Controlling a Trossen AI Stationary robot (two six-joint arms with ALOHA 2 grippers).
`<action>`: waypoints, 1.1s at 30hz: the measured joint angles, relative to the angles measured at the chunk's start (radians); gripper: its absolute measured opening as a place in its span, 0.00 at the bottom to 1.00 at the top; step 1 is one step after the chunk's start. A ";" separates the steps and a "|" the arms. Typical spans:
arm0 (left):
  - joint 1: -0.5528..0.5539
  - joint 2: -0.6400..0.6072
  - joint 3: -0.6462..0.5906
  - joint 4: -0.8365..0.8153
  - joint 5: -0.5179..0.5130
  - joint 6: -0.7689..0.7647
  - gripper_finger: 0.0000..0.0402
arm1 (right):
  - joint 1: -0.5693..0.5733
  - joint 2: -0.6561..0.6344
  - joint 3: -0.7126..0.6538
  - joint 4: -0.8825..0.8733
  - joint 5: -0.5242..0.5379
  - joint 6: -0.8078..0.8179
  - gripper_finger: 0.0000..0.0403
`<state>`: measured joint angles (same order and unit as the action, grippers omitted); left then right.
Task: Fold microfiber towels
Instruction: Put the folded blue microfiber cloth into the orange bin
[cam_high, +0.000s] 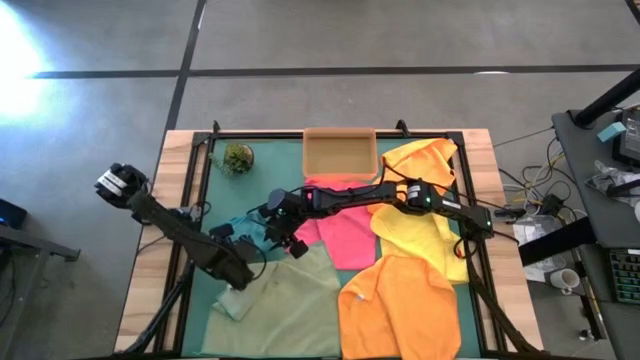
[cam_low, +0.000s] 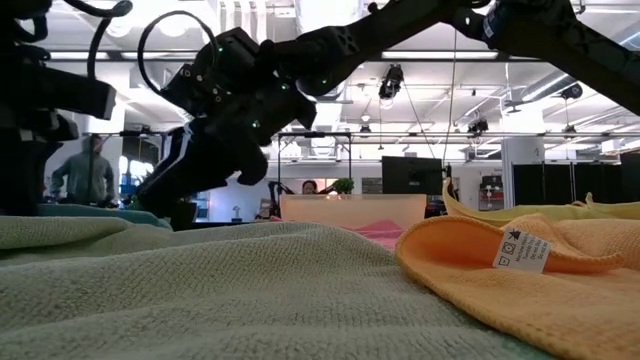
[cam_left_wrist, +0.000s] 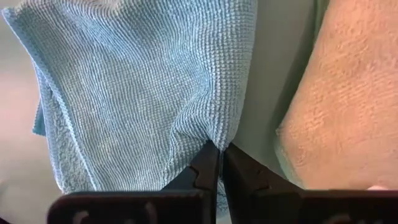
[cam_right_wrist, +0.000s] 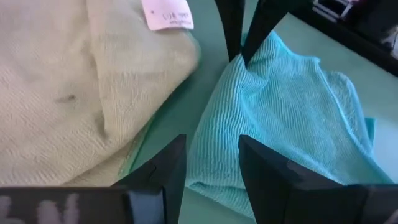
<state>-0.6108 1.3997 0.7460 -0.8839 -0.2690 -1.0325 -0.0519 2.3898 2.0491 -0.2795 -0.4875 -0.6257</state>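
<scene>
The teal towel (cam_left_wrist: 143, 93) lies bunched and creased on the green mat (cam_high: 215, 175) left of centre, its ribbed weave gathered into folds, just beside the pale sage towel (cam_right_wrist: 68, 93). The left gripper (cam_left_wrist: 219, 155) has its fingers pinched tight on a raised fold at the teal towel's edge. The right gripper (cam_right_wrist: 211, 162) hangs over the same towel, fingers parted and holding nothing.

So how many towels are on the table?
6 that I can see: teal towel pinched by the left gripper, pink towel mid-table, sage towel in front, orange towel beside it, yellow towel behind, another orange towel at the back. More may hide underneath.
</scene>
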 joint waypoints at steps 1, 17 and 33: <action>0.004 -0.001 0.000 0.001 0.001 -0.001 0.00 | -0.001 0.000 -0.003 -0.003 0.000 0.003 0.34; 0.089 -0.061 0.000 0.062 0.015 0.000 0.00 | -0.001 0.000 -0.061 0.015 0.139 -0.021 0.34; 0.135 -0.062 0.000 0.083 0.033 0.007 0.00 | -0.001 0.000 -0.077 0.014 0.174 0.021 0.03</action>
<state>-0.4757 1.3380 0.7460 -0.8009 -0.2362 -1.0256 -0.0525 2.3897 1.9720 -0.2651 -0.3134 -0.6045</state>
